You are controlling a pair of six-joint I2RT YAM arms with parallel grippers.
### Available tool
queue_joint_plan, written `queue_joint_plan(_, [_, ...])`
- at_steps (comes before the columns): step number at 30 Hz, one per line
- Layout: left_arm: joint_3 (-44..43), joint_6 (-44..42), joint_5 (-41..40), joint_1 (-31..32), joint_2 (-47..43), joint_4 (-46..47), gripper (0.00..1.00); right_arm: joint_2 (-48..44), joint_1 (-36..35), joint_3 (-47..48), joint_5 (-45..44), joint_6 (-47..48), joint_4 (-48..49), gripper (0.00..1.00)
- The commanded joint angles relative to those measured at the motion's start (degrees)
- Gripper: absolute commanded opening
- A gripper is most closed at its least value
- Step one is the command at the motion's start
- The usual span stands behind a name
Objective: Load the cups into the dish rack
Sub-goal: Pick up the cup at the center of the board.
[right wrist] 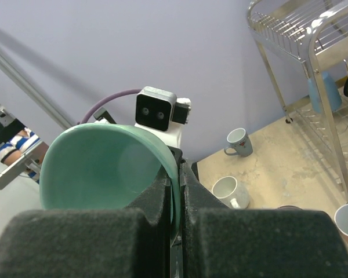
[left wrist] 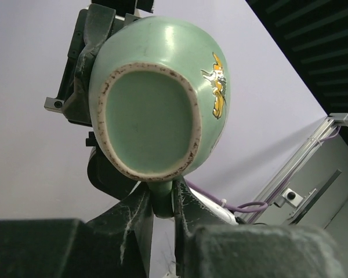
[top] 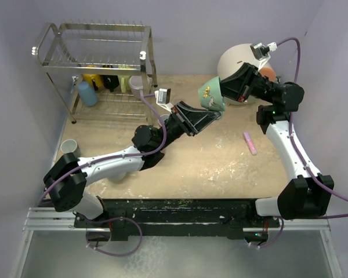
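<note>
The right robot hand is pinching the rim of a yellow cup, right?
Not yellow. The cup whose rim the right gripper is pinching is pale green; the right wrist view shows it.

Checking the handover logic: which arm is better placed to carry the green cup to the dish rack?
Left, probably: the left claw grips the green cup's handle, and the dish rack stands on that side. The right claw pinches the rim, farther away.
</note>
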State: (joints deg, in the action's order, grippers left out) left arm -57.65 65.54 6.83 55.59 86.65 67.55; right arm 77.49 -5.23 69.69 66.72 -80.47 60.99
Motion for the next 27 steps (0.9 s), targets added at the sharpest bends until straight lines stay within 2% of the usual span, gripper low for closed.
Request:
queue_joint_plan(1, [-2.6,0.2,-0.3,0.2,0.0,3.8,0.12,-2.6,-0.1,0.2,-2.6,-0.9,4.1,0.0])
queue_joint_plan(3, [-2.5,-0.3,-0.3,0.2,0.0,4.6,0.0,-2.7,-0.1,0.0,-2.3,-0.7,4.0,0.0])
queue_joint_plan(4, [-2.2,-0.5,-0.4,0.1,0.0,5.1,0.0,-2.8,-0.1,-0.1,-2.2,-0.5,4.0,0.0])
queue_joint_plan(9, [0.1,-0.9,-1.2,0.0,-1.0,8.6,0.0,-3.7,-0.1,-1.0,-1.7,1.7,2.3,0.28])
queue_joint_plan(17, [5.2,-3.3,-1.6,-0.6,-6.2,8.6,0.0,-5.5,0.0,-2.1,0.8,9.0,-2.3,0.5])
queue_joint_plan(21, [8.6,-4.2,-1.8,-0.7,-9.3,6.6,0.0,-6.7,0.5,-1.7,3.8,14.3,-4.5,0.57])
queue_joint_plan(27, [13.0,-6.1,-2.4,-0.8,-14.8,-1.5,0.0,-8.6,1.6,-1.8,8.1,27.7,-15.7,0.58])
